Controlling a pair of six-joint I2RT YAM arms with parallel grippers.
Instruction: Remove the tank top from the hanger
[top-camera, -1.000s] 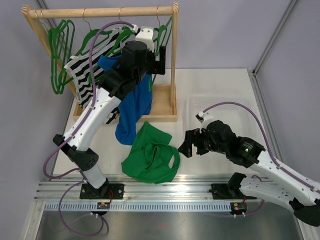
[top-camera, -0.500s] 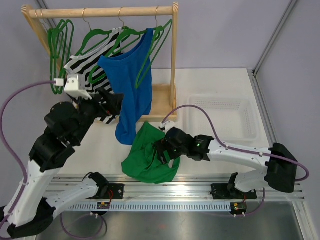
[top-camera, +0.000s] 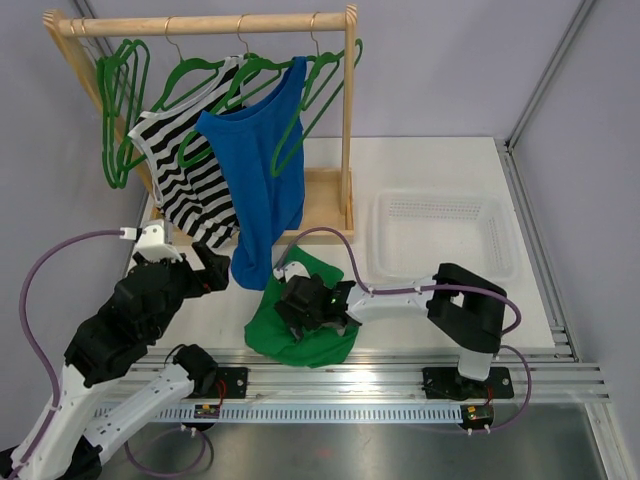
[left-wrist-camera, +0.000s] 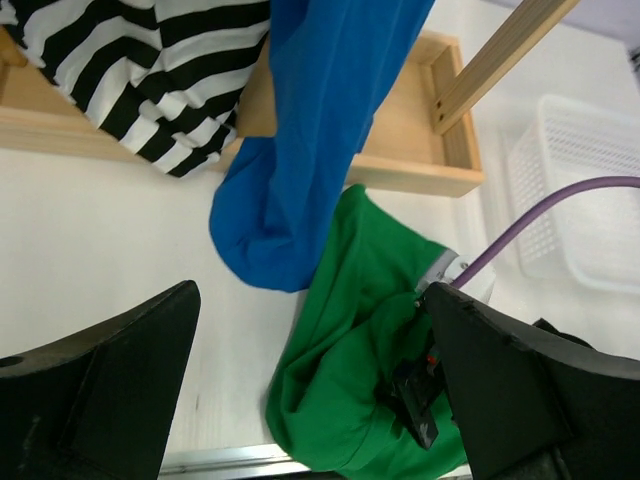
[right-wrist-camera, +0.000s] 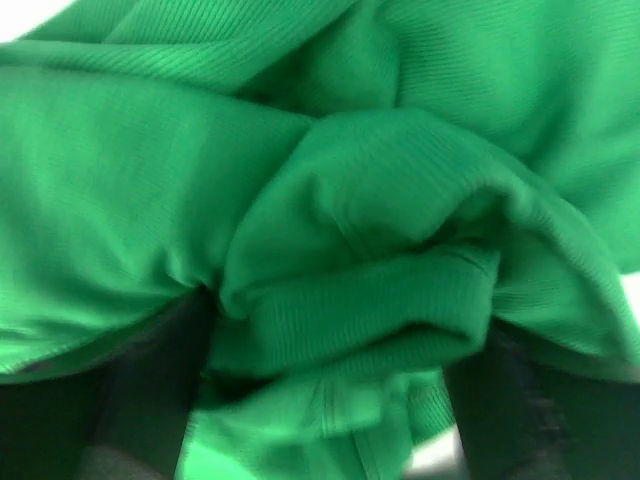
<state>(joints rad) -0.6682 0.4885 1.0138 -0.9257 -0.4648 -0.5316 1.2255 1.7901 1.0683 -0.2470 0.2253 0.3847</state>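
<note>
A blue tank top (top-camera: 255, 170) hangs from a green hanger (top-camera: 287, 135) on the wooden rack (top-camera: 200, 24), its hem trailing onto the table. A striped tank top (top-camera: 185, 170) hangs to its left. A green tank top (top-camera: 268, 330) lies crumpled on the table in front of the rack. My right gripper (top-camera: 300, 305) is pressed into it; in the right wrist view its jaws (right-wrist-camera: 330, 350) stand apart around a bunched fold of green cloth (right-wrist-camera: 350, 200). My left gripper (top-camera: 212, 272) is open and empty, to the left of the blue hem.
Several empty green hangers (top-camera: 120, 90) hang on the rack's left end. The rack's wooden base (left-wrist-camera: 400, 165) lies behind the garments. A white basket (top-camera: 445, 235) stands at the right. The left wrist view shows the blue top (left-wrist-camera: 320, 120), green top (left-wrist-camera: 360, 280) and right gripper (left-wrist-camera: 425, 395).
My left arm has drawn back from the rack and down toward the table's left. My right gripper has travelled left from beside the basket and pushed into the green tank top.
</note>
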